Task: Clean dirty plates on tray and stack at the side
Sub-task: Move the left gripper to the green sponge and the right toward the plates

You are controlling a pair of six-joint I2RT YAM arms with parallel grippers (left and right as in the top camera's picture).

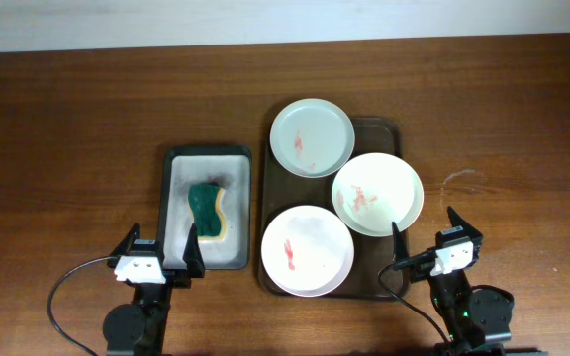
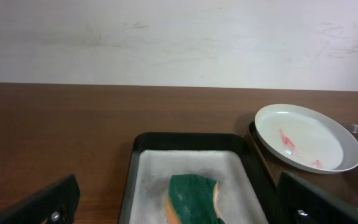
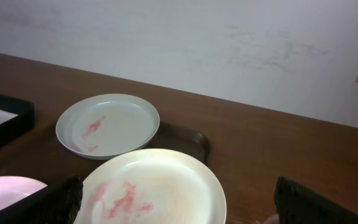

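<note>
Three round plates with red smears lie on the dark brown tray (image 1: 388, 129): a pale-mint one at the back (image 1: 312, 136), a white one at the right (image 1: 377, 193), and a white one at the front (image 1: 307, 250). My left gripper (image 1: 160, 258) is open and empty at the near end of the sponge tray; its fingers frame the sponge in the left wrist view (image 2: 179, 214). My right gripper (image 1: 429, 240) is open and empty at the tray's front right corner, in front of the right plate (image 3: 157, 186). The back plate shows in both wrist views (image 2: 306, 137) (image 3: 107, 124).
A smaller grey-white tray (image 1: 180, 173) with a green-yellow sponge (image 1: 208, 211) stands left of the brown tray. The sponge also shows in the left wrist view (image 2: 194, 198). Brown wooden tabletop (image 1: 67, 148) surrounds both trays; a pale wall runs along the far edge.
</note>
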